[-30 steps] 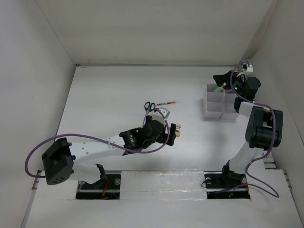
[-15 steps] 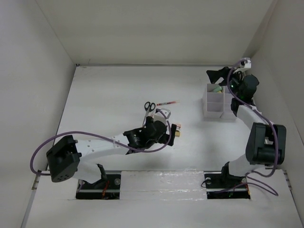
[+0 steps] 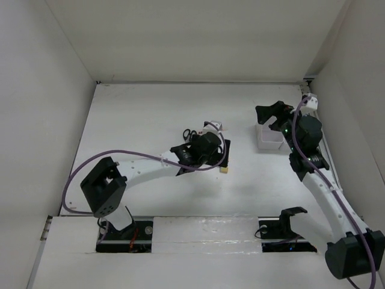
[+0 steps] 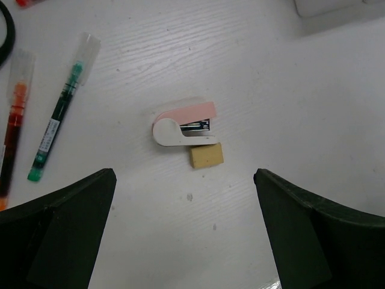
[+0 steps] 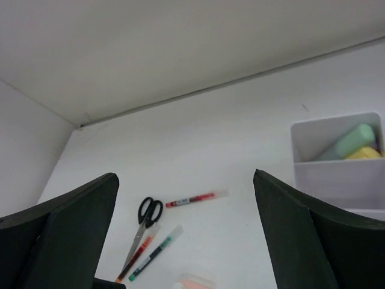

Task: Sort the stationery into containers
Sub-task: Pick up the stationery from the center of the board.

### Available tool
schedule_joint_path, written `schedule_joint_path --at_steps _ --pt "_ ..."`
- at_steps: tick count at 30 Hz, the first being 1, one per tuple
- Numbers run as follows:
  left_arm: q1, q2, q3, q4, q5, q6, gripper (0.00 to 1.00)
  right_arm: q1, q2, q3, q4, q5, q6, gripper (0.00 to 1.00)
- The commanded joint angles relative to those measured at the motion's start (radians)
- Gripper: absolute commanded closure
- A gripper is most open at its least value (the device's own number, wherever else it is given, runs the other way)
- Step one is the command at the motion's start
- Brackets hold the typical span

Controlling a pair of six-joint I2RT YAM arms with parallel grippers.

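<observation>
The left end effector [image 4: 183,176] stands wide open and holds nothing. Its two dark fingers [image 4: 66,226] frame a bare patch of white worktop [image 4: 283,90]. Just beyond them on the far side lies a small yellowish block [image 4: 206,155]. A small white-and-pink item [image 4: 183,123] lies against the block's far edge; whether the two touch I cannot tell. To the left of these, near but apart, a green pen [image 4: 59,117] and an orange pen [image 4: 14,123] lie side by side, both slanted. Farther left and beyond them is the black loop of the scissors [image 5: 144,220], blades pointing towards the pens. A thin red pen [image 5: 195,197] lies on the worktop just to the right of the scissors.

The right end effector [image 5: 183,180] is also spread wide and empty. In the overhead view it hangs above the far left part of the white organizer box [image 3: 269,139], raised clear of it. The box sits at the right of the worktop, well apart from the loose stationery. One compartment holds a light green marker [image 5: 350,141], leaning on a slant, with a yellow piece [image 5: 364,153] beside it. The other compartments are too hidden by the arm to read.
</observation>
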Motion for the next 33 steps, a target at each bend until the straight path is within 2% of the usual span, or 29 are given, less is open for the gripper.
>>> schedule_joint_path --at_steps 1,4,10,18,23,26,33 --pt "-0.026 0.084 0.078 -0.104 0.023 -0.064 0.0 0.011 -0.09 -0.013 -0.165 0.133 0.038 0.0" --pt "-0.057 0.174 0.124 -0.125 0.014 -0.107 0.0 0.011 -0.173 -0.013 -0.243 0.153 0.038 0.0" --pt "-0.079 0.296 0.201 -0.162 0.023 -0.164 0.07 0.011 -0.285 -0.013 -0.297 0.136 0.049 0.0" --pt "-0.103 0.422 0.307 -0.231 -0.024 -0.22 0.18 0.011 -0.295 -0.013 -0.318 0.075 0.058 0.0" --pt "-0.103 0.465 0.365 -0.285 -0.049 -0.243 0.34 0.011 -0.304 -0.013 -0.318 0.065 0.058 0.0" --pt "-0.103 0.485 0.374 -0.318 -0.075 -0.268 0.35 0.011 -0.304 -0.013 -0.318 0.065 0.058 0.0" --pt "-0.103 0.52 0.384 -0.352 -0.102 -0.279 0.54 0.011 -0.313 -0.013 -0.318 0.047 0.058 0.0"
